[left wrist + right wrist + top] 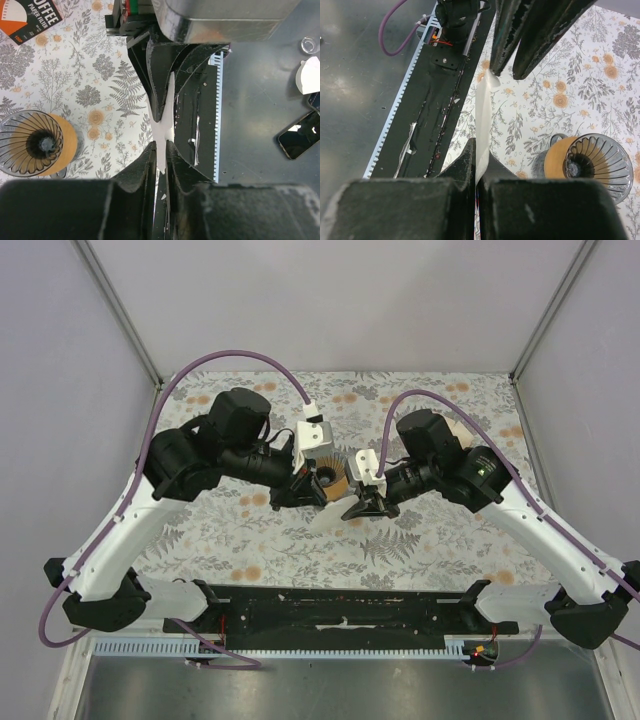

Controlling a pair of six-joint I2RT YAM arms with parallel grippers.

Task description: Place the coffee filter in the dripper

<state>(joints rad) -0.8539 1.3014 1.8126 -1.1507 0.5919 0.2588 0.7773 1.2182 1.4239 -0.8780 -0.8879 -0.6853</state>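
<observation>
Closest to the lens on the left wrist cam is my left gripper [160, 148]. Its two black fingers are squeezed nearly together, pinching one edge of the white thin paper coffee filter [161, 132], which shows up edge-on as a pale sliver. Coming in from the opposite side is the right gripper [160, 117], its fingers narrowing to a V that nips the same sheet.

The right wrist cam agrees: the right gripper [479, 148] is clamped on the coffee filter [482, 115], and the filter's far tip reaches the fingertips of the left gripper [507, 72]. So the paper is stretched between both grippers in the air (flattened, not opened into a cone as far as I can tell), over the near edge of the floral-print tablecloth [590, 75] and beside the long black base rail [437, 105].

The small see-through grey ribbed cone dripper [597, 160] with its orange-brown ring collar sits on the cloth just beside the grippers, mouth open and nothing in it. From the top cam the dripper [330, 480] sits right between the two wrists.

An orange-and-white carton [30, 17] printed "PAPER FILTER" lies farther off on the cloth. A black phone [300, 135] lies on the dark surface beyond the rail.
</observation>
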